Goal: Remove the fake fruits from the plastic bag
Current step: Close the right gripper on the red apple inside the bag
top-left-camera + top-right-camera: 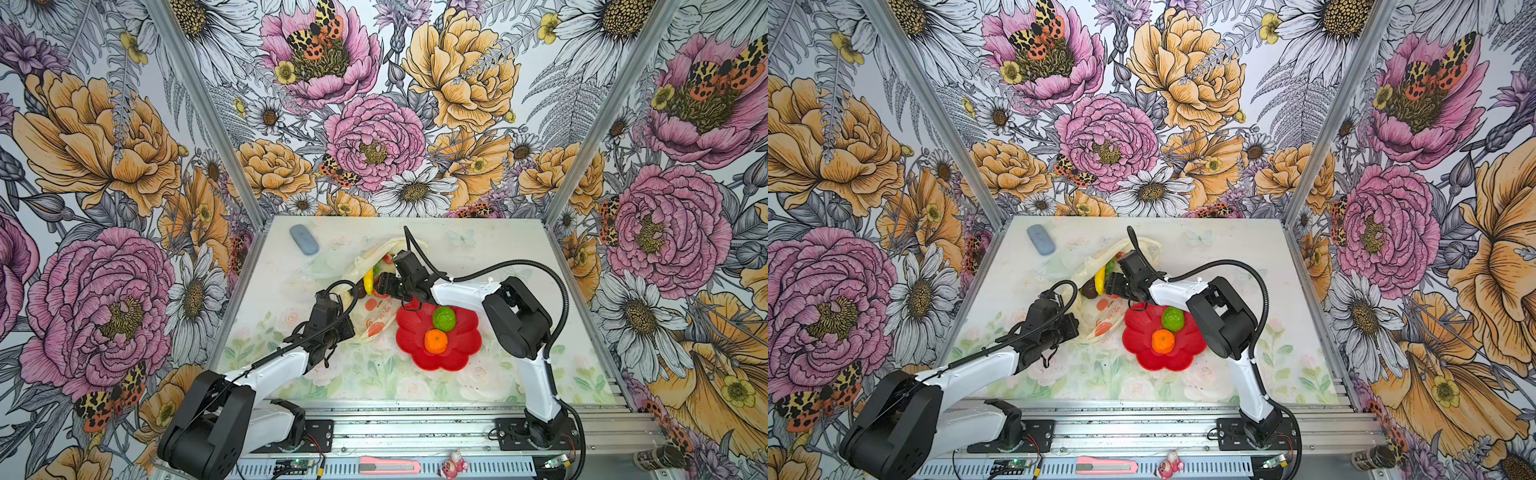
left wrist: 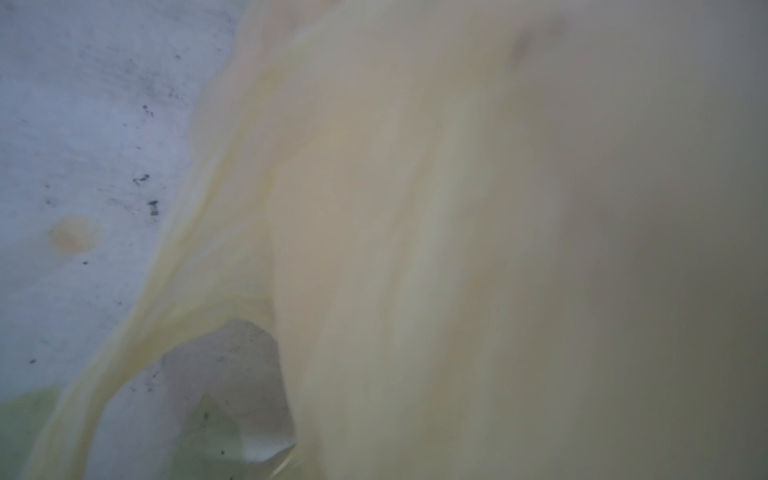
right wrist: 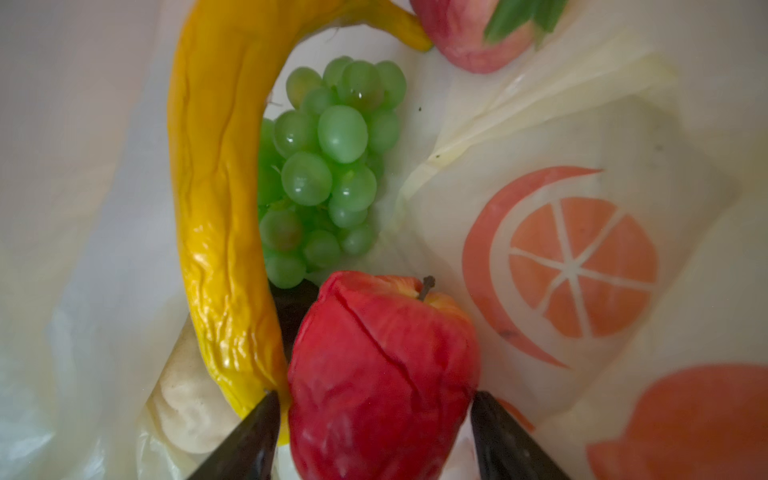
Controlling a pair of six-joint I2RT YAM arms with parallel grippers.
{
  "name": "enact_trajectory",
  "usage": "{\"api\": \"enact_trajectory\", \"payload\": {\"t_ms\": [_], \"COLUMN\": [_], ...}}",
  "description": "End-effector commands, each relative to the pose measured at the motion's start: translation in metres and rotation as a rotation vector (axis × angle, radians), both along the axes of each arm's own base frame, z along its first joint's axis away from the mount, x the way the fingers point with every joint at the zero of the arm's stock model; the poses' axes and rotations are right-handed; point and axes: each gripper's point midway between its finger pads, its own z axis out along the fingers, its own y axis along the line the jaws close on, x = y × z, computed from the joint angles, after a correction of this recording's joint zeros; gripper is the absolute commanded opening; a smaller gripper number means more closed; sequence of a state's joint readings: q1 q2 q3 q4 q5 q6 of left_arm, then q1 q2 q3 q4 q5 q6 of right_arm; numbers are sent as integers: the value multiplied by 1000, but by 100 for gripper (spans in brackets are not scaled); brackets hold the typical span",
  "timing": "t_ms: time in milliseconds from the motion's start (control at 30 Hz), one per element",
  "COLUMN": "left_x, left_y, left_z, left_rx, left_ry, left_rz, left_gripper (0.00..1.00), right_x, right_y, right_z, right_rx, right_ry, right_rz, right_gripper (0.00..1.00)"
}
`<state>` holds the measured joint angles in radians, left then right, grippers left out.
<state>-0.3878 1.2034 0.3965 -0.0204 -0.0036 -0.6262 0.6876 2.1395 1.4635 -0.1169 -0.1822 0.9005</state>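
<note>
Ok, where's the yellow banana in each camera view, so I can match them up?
In a top view: the yellow banana shows in the open mouth of the plastic bag, near the picture's middle.
In a top view: the same spot, banana in the bag's mouth.
Left wrist: not in it; only blurred bag film.
Right wrist: banana curving around the green grapes.
Shared landmark: the bag, in all four.

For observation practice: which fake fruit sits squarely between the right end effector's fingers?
The red apple, centred between both fingers; banana only borders one, grapes lie beyond.
</note>
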Motion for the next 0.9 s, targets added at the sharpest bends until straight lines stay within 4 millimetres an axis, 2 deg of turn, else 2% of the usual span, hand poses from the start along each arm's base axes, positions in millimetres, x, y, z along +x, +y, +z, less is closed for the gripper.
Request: {"api": "enact_trajectory", "payload": {"t_ms": [0,567,700,867], "left_x": [5,5,4,5], "left_y": [-1,0,0,1], "left_z": [7,5,5,5], "left_rx": [-7,-2,-1,1], "left_ry": [-31,-25,-25,-25], "left_rz": [-7,-6,-4,0], "left_gripper": [9,9,9,9], "right_x": [6,32,31,31], "right_y": [2,2,4,5], "right_z": [-11,-19,-17,-3], "right_rx": [12,38,51,68], "right_ry": [33,48,55,34], "right_rz": [-7,-35,-32,-23], "right_gripper": [77,81,77,72]}}
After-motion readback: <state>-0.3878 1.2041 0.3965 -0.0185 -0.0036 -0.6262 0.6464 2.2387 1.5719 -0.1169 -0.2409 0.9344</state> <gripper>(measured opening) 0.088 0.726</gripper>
